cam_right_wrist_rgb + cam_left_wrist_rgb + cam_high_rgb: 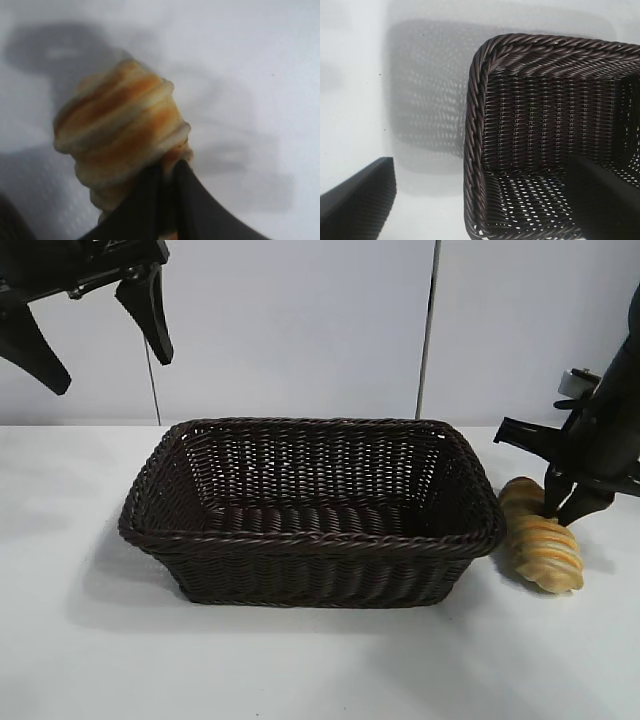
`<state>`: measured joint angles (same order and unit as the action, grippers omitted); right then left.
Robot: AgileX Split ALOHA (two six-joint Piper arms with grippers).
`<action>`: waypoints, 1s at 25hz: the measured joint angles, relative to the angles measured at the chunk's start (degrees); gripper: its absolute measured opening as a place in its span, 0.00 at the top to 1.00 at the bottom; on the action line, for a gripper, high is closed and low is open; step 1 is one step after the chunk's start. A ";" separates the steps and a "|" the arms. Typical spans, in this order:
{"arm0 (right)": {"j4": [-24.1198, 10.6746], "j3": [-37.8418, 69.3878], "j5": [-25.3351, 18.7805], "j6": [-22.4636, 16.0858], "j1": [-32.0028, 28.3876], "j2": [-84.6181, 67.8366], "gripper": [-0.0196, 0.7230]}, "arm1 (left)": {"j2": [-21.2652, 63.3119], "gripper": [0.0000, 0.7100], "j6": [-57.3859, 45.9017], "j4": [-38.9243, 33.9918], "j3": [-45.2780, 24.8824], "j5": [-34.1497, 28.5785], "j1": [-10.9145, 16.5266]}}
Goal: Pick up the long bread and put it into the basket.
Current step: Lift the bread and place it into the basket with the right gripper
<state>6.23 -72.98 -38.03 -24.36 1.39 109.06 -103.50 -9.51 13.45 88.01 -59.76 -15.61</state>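
Bread, the long bread (pixel 541 535), is lying on the white desk (pixel 300 660) just beside the basket (pixel 310 540), with the right pincer (pixel 566 502) closing on its far end; that off-centre pinch is risking a droop or slip during lifting. Left pincer (pixel 95 335) is hanging apart above. Pale wall panels (pixel 300 320) are standing behind.

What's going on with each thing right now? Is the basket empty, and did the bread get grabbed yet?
Basket: upright on the table, empty.
Bread: lying on the table, right of the basket, outside it, not lifted.
Right tool: down on the bread's middle, fingers close together at it; a firm grip can't be confirmed.
Left tool: raised above the basket's left side, open, holding nothing.
Table: white, carrying basket and bread.
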 joint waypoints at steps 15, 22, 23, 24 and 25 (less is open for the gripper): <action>5.96 -18.27 -17.51 15.49 0.00 -1.61 0.92 | 0.00 0.07 0.00 0.00 0.00 0.06 0.00; 14.89 -24.95 -22.29 30.97 0.14 -1.61 0.92 | 0.00 0.07 0.00 0.00 0.00 0.13 0.00; 15.88 -25.06 -22.29 33.87 0.42 -1.61 0.92 | 0.00 0.07 0.00 0.00 0.00 0.13 0.00; 16.44 -25.06 -22.23 36.37 1.12 -1.61 0.92 | 0.00 0.07 0.00 0.00 0.00 0.13 0.00; 16.82 -25.06 -22.23 39.38 2.12 -1.61 0.92 | 0.00 0.07 0.00 0.00 0.00 0.13 0.00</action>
<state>23.05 -98.04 -60.27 15.02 3.51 107.45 -103.50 -9.51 13.45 88.01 -59.63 -15.61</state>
